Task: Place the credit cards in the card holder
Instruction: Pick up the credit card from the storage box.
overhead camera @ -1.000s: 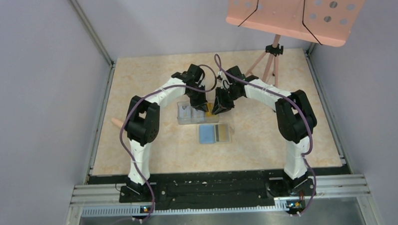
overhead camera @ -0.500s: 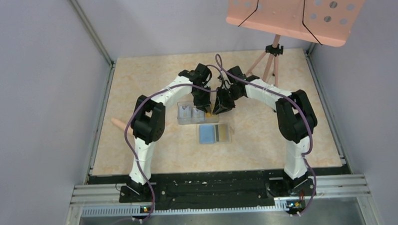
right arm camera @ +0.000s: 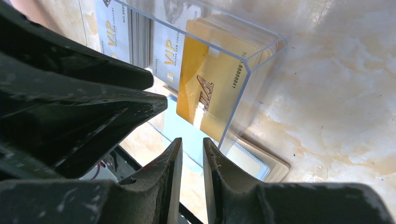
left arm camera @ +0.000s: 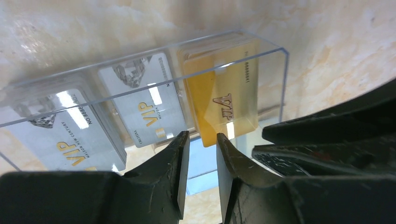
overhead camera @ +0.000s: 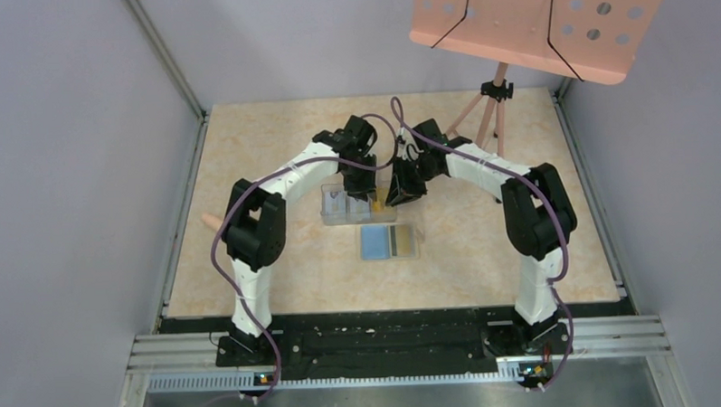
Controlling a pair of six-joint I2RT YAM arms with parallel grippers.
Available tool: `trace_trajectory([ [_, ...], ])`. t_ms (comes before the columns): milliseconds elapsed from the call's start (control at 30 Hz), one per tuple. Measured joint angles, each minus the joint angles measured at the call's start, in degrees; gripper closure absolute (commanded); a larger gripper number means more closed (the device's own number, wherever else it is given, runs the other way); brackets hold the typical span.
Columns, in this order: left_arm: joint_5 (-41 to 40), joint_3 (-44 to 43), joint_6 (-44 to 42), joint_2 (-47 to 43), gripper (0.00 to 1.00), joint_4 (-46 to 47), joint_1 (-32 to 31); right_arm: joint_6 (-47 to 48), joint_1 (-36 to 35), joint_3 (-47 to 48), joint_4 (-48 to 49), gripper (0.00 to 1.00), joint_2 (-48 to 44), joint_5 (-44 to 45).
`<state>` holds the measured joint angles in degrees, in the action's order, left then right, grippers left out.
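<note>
The credit cards stand in a clear three-compartment box (overhead camera: 339,207): yellow-orange cards (left arm camera: 224,98) (right arm camera: 205,93) in its right compartment, white VIP cards (left arm camera: 149,107) in the other two. The card holder (overhead camera: 376,243) lies open just in front of the box, light blue inside, its tan edge (right arm camera: 275,170) showing. My left gripper (overhead camera: 372,200) (left arm camera: 201,140) hangs over the yellow compartment's near edge, jaws a little apart with nothing between them. Close on its right, my right gripper (overhead camera: 397,198) (right arm camera: 191,145) stands at the box's right end, narrowly open and empty.
A pink music stand's tripod (overhead camera: 491,104) stands at the back right, its perforated plate (overhead camera: 541,21) overhanging. A small pinkish thing (overhead camera: 213,221) lies at the table's left edge. Grey walls close in on three sides. The two grippers nearly touch.
My left gripper's jaws have parted. The left arm swung a little right, then back, over the box. The right arm has stayed put.
</note>
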<state>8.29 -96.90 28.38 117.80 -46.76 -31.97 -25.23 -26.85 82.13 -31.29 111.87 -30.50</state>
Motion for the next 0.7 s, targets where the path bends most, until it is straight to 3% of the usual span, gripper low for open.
trace_trajectory([
  [433,-0.11,-0.17,0.44,1.81,0.7,1.07,0.33,0.15,1.11,-1.7,1.44,0.72,-2.54,0.87],
  [700,2.32,-0.59,0.85,3.02,0.98,1.33,0.28,0.81,2.29,-4.17,1.2,0.72,-2.75,2.56],
])
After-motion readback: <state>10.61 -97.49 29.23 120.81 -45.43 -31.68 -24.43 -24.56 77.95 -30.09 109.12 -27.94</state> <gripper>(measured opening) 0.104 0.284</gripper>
